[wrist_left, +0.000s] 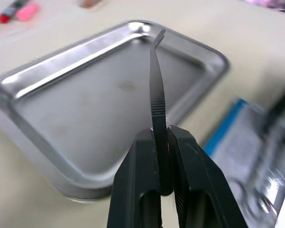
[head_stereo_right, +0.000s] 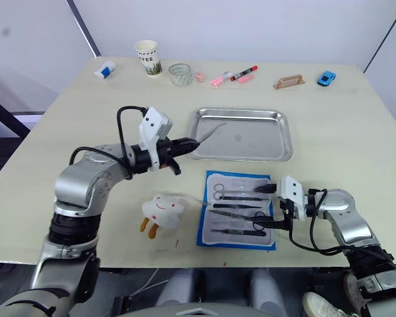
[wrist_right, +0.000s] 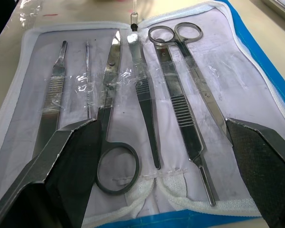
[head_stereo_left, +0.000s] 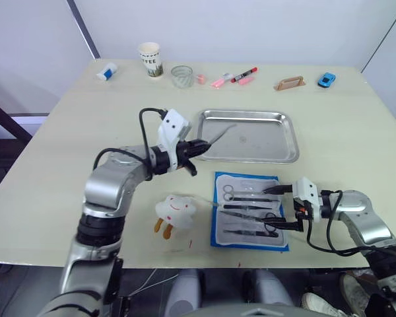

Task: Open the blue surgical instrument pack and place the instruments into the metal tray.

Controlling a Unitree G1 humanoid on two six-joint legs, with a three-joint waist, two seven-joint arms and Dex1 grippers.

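The blue surgical instrument pack point(head_stereo_left: 247, 177) lies open near the table's front edge, whitish lining up. Several instruments rest in its pockets, among them scissors point(wrist_right: 113, 90) and forceps point(wrist_right: 182, 107). My right gripper point(head_stereo_left: 280, 208) stands open at the pack's right edge, one finger on each side of the row of handles, nothing held. The metal tray point(head_stereo_left: 264, 142) sits just behind the pack. My left gripper point(head_stereo_left: 199, 148) is shut on a slim dark instrument point(wrist_left: 156, 80), whose tip reaches over the tray's point(wrist_left: 85, 95) left part, well above the bottom.
A white cloud-shaped toy point(head_stereo_left: 175, 211) lies left of the pack. Along the table's far edge stand a paper cup point(head_stereo_left: 150, 59), a glass point(head_stereo_left: 181, 76), pink and red markers point(head_stereo_left: 234, 77), a brown holder point(head_stereo_left: 290, 83) and a small blue toy car point(head_stereo_left: 326, 80).
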